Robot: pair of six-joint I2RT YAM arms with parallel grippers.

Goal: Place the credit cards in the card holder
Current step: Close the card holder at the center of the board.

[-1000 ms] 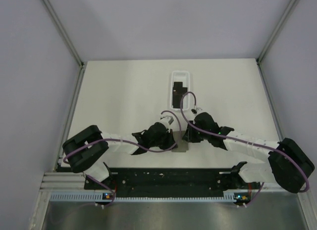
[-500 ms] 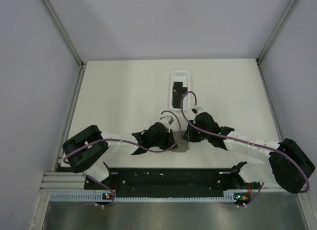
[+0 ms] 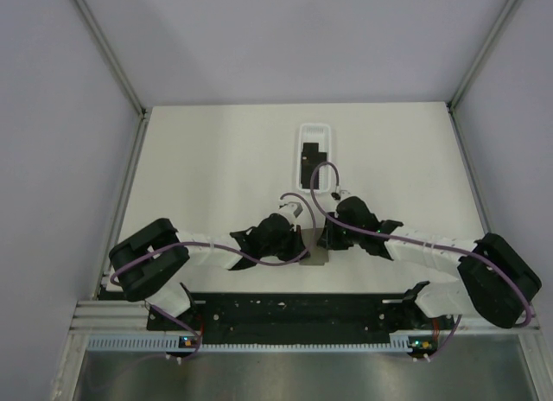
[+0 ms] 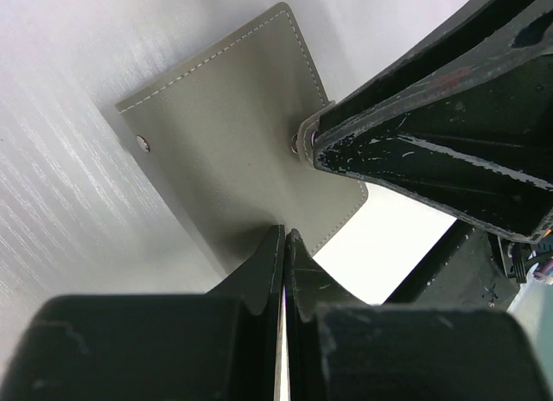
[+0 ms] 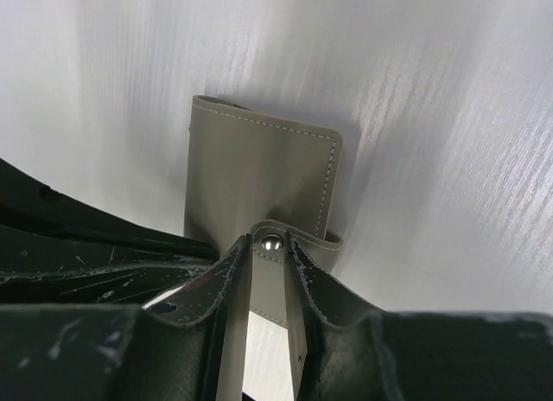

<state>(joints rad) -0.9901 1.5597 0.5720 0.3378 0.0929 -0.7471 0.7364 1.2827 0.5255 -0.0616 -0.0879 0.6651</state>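
Top view: the card holder (image 3: 316, 252) lies at lower centre, between the left gripper (image 3: 300, 238) and the right gripper (image 3: 326, 239). The credit cards (image 3: 311, 163) sit in the white tray (image 3: 301, 135) above.

Left wrist: the fingers are clenched together, tips at the card holder's edge.

Right wrist: the fingers are slightly open at the card holder's snap strap (image 5: 270, 243).

White table (image 3: 207, 159) — pale lilac walls (image 3: 285, 38) (aluminium posts (image 3: 107, 47) at corners) — soft, even light.
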